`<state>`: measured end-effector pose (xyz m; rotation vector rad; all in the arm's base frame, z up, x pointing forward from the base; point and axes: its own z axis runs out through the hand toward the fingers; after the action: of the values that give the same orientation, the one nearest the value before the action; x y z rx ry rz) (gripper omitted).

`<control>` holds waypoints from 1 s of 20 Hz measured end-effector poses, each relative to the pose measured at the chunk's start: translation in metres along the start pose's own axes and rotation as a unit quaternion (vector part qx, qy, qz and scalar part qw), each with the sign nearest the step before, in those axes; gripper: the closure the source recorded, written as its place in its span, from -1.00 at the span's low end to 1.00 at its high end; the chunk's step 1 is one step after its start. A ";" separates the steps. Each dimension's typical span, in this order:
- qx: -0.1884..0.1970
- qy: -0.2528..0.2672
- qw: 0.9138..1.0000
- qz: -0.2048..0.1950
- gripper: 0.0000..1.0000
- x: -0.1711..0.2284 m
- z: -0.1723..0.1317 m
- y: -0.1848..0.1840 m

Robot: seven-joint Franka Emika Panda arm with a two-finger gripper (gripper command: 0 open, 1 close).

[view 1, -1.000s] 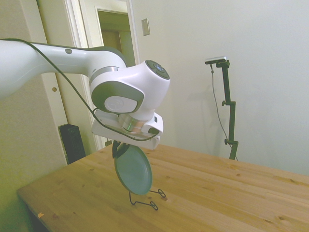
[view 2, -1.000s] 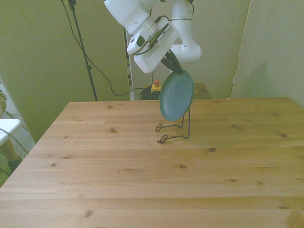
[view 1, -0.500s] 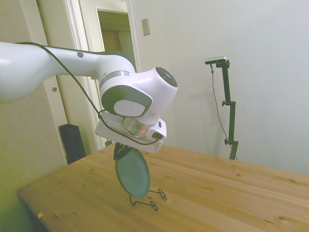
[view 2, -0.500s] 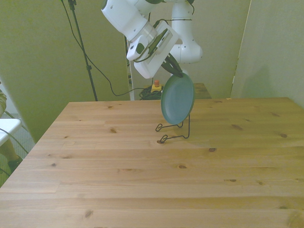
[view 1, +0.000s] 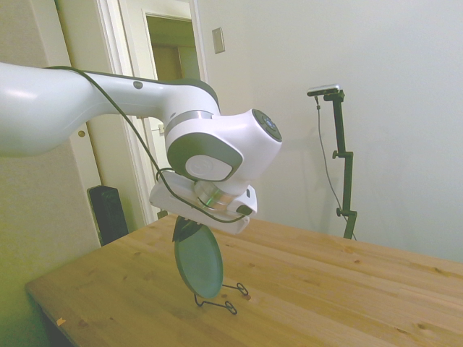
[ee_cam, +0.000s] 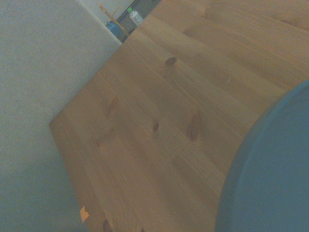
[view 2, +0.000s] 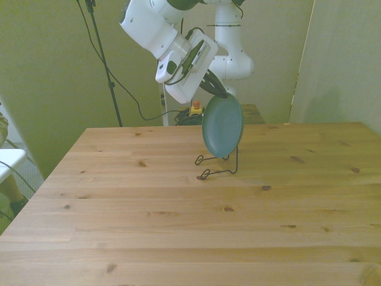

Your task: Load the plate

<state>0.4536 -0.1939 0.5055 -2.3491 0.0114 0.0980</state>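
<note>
I counted one plate (view 2: pixel 222 126), one wire rack (view 2: pixel 217 165), one gripper (view 2: pixel 219 92), one wooden table (view 2: pixel 178 226).

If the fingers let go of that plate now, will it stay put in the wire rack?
Probably not yet. The plate hangs on edge, gripped at its top rim by the gripper; whether its bottom edge is seated in the wire rack is unclear. Round and rigid, it would likely roll or tip. The thin rack might shift.

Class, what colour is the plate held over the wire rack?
The plate is plain teal-green, with no pattern. The front view shows it best.
</note>
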 end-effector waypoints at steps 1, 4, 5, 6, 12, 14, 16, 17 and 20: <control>0.003 -0.002 1.000 -0.001 1.00 0.000 -0.001 0.001; 0.014 -0.015 1.000 -0.006 1.00 0.002 -0.005 0.005; 0.017 -0.019 1.000 -0.007 1.00 0.004 -0.006 0.007; 0.017 -0.020 1.000 -0.008 1.00 0.006 -0.006 0.009; 0.023 -0.024 0.999 -0.006 1.00 0.019 -0.005 0.016; 0.025 -0.027 0.999 -0.006 1.00 0.023 -0.003 0.018; 0.026 -0.031 0.999 -0.006 1.00 0.025 -0.002 0.018; 0.028 -0.032 0.999 -0.006 1.00 0.026 -0.002 0.018; 0.030 -0.032 0.999 -0.006 1.00 0.027 -0.001 0.019</control>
<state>0.4795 -0.2074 0.4908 -2.2846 -0.0303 0.1654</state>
